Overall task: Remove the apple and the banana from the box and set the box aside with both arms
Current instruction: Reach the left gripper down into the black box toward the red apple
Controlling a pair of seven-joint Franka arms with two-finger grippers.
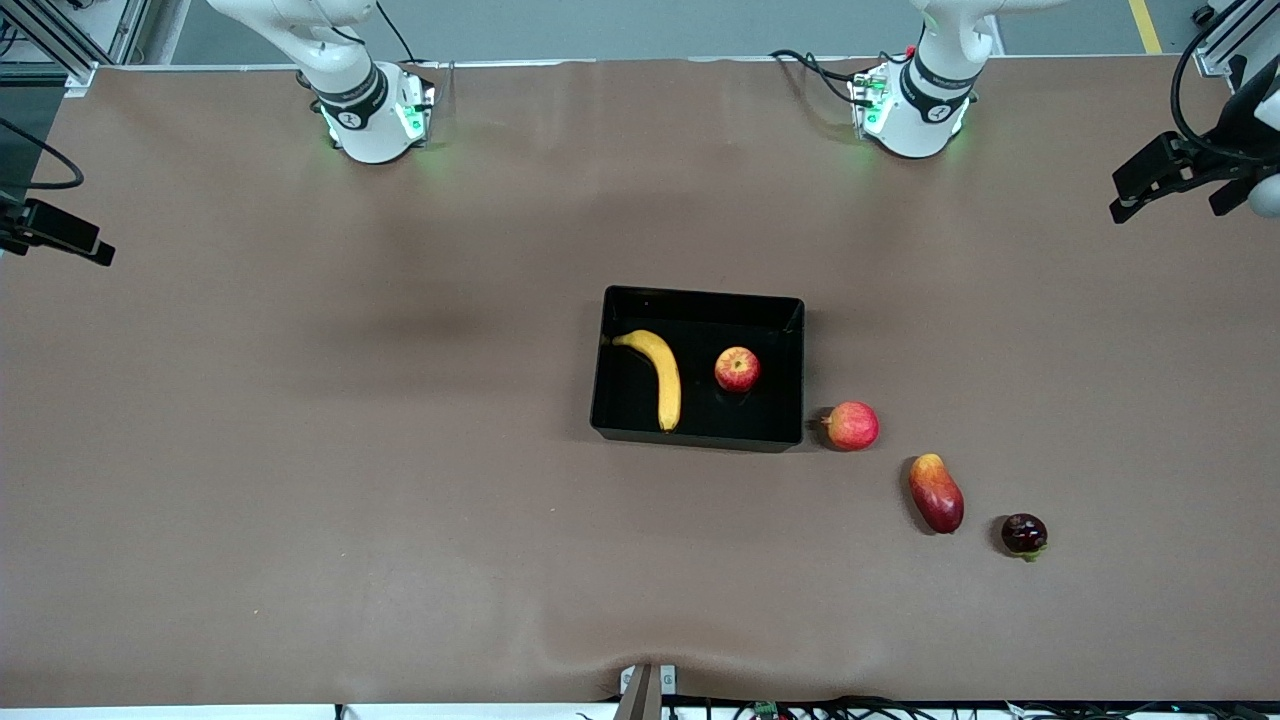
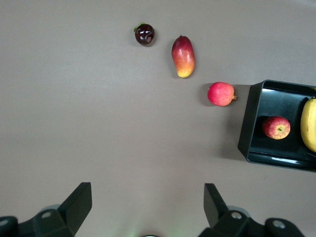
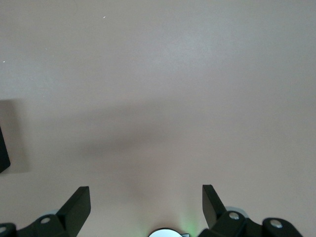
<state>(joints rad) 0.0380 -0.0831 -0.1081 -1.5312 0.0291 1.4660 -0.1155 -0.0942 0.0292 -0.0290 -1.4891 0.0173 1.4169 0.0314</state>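
The black box [image 1: 700, 437] sits near the table's middle. The yellow banana [image 1: 659, 375] and the small red apple [image 1: 737, 369] lie inside it, apart from each other. My left gripper [image 2: 146, 197] is open and empty, high over bare table toward the left arm's end. Its wrist view shows the box [image 2: 251, 123], the apple [image 2: 276, 127] and part of the banana [image 2: 309, 124]. My right gripper [image 3: 145, 197] is open and empty, high over bare table, with only a dark corner of the box [image 3: 2, 153] in its view. Both grippers show in the front view.
A pink-red round fruit with a nub [image 1: 851, 425] lies beside the box toward the left arm's end. An oblong red-yellow mango [image 1: 936, 492] and a dark purple fruit [image 1: 1024, 533] lie nearer the front camera. My black grippers hang at the table's ends.
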